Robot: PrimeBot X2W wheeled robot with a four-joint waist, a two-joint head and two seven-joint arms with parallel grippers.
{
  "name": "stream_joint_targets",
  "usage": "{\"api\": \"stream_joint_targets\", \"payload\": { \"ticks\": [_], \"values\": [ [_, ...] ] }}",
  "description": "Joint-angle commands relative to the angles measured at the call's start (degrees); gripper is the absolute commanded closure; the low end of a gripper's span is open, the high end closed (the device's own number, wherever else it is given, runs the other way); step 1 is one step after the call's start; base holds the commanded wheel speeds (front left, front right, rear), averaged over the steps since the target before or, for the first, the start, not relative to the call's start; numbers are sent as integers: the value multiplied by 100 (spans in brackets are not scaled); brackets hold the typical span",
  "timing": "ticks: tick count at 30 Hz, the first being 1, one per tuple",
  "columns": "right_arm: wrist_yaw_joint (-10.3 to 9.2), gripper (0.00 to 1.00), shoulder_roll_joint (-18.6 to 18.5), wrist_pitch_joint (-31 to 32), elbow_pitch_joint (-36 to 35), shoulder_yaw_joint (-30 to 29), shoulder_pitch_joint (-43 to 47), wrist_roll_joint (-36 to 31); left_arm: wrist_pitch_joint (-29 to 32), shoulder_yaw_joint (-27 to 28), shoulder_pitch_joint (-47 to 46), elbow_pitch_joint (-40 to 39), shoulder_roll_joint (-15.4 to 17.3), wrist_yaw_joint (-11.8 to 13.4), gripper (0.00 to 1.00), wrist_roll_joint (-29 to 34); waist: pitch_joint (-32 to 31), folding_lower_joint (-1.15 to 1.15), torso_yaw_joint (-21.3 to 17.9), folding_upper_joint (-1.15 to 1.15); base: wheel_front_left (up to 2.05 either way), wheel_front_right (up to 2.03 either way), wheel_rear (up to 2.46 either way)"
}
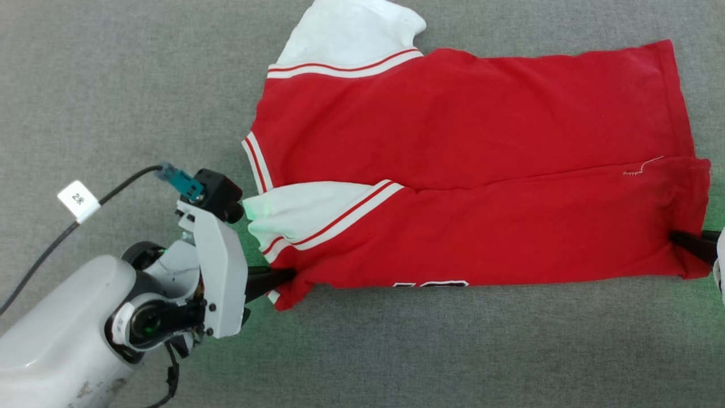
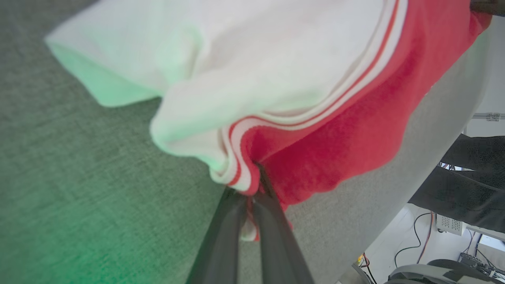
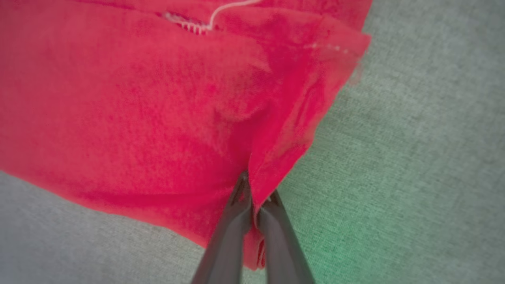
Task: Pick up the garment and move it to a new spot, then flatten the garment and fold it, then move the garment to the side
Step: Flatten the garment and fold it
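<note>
I see left gripper [image 1: 286, 277] pinching garment [image 1: 453, 141] at sleeve end | right gripper [image 1: 682, 241] pinching hem corner | garment doubled on desk [image 1: 113, 85]

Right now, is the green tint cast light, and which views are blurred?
Likely light. Head view: sharp, green glow on grey surface by left claw. Left wrist view: garment soft, sleeve tinted green. Right wrist view: blurred, green beside right claw.

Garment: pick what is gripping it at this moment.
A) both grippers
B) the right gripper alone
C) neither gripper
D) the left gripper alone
A: the left gripper is pinched shut on the garment at its striped sleeve corner, and the right gripper on its red hem corner.
</note>
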Motion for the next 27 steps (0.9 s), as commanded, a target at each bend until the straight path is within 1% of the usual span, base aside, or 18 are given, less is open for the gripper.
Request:
{"api": "stream_joint_targets", "payload": {
  "ticks": [1,6,13,21,27],
  "values": [
    [-7,100,69,34,110,147,212,72,-51,-110,114,114,-127,-2,100,66,-29,0,4,0,0,0,0],
    [-6,100,43,-99,-1,17,383,138,-187,-28,303,30,-20,-19,100,-26,-161,0,-21,0,0,0,0],
    [-7,100,-60,-162,-284,-147,733,233,-389,168,727,-420,368,58,100,-222,-362,0,-67,0,0,0,0],
    [-7,100,-182,-101,-649,-383,1364,422,-655,272,1359,-1091,803,262,100,-313,-606,0,-71,0,0,0,0],
    [-7,100,-237,-46,-840,-564,1785,491,-790,321,1709,-1478,1031,397,100,-393,-713,0,-55,0,0,0,0]
  ]
}}
